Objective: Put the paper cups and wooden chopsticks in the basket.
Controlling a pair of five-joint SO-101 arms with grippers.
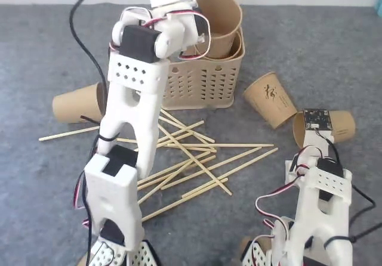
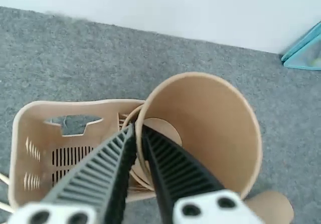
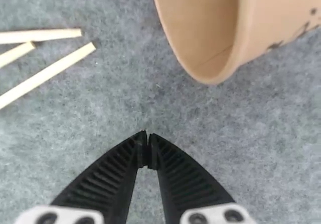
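Note:
My left gripper [image 2: 138, 133] is shut on the rim of a brown paper cup [image 2: 210, 128], holding it upright over the beige basket [image 2: 30, 133]. In the high view this cup [image 1: 218, 18] sits at the basket's [image 1: 203, 84] far right corner, inside the rim of another cup [image 1: 240, 46]. Several wooden chopsticks [image 1: 191, 152] lie scattered on the carpet in front of the basket. My right gripper [image 3: 147, 148] is shut with nothing in it, low over the carpet, just short of the open mouth of a cup [image 3: 225, 23] on its side.
Three more cups lie on their sides: one left of the basket [image 1: 74, 102], a printed one to its right [image 1: 270, 99], and one [image 1: 340, 126] partly behind the right arm. Chopstick ends [image 3: 45, 73] lie near the right gripper. A teal object [image 2: 306, 50] sits at the wall.

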